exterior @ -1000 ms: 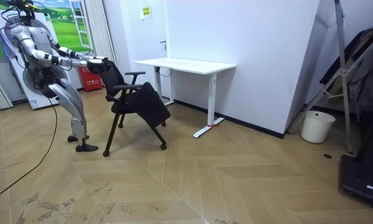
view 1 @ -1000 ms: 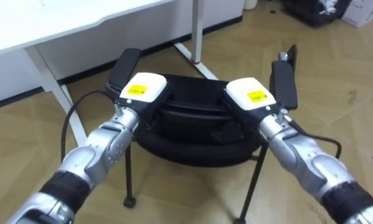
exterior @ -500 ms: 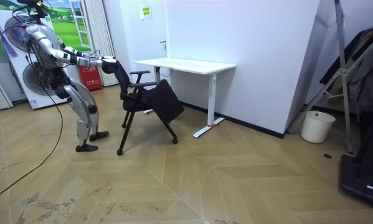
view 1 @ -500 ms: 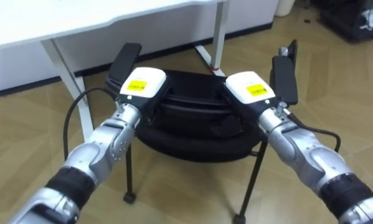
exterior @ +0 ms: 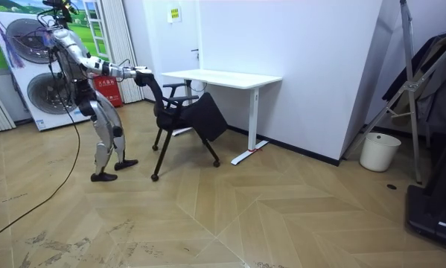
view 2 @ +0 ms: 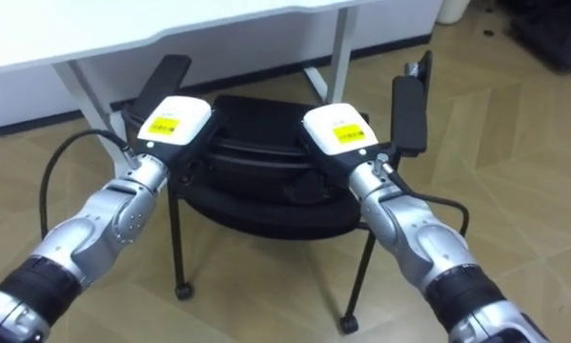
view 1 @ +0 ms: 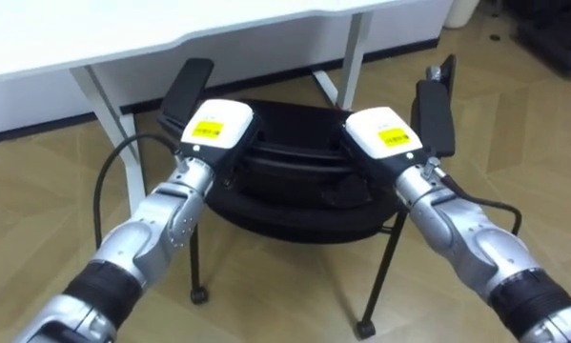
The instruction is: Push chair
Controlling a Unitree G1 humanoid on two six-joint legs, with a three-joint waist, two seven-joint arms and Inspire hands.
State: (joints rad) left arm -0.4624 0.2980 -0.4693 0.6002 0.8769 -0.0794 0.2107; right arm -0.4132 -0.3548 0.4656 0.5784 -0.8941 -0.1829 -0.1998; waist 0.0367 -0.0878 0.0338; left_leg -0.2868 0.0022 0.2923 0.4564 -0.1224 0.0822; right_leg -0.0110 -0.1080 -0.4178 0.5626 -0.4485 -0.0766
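Pushing the chair toward the white desk, we meet it from behind with both arms out.

Our left hand and right hand sit side by side at the top of the backrest, between the two armrests, a spread that should keep the chair from swinging aside. Their fingers reach over the far side, so we cannot tell whether they grip or merely press. The chair stands on the wood floor just before the desk, its seat near the desk's legs (probably close to done). In the room view we lean forward at the desk's end; a white wall rises behind it and a pale bin stands well apart.
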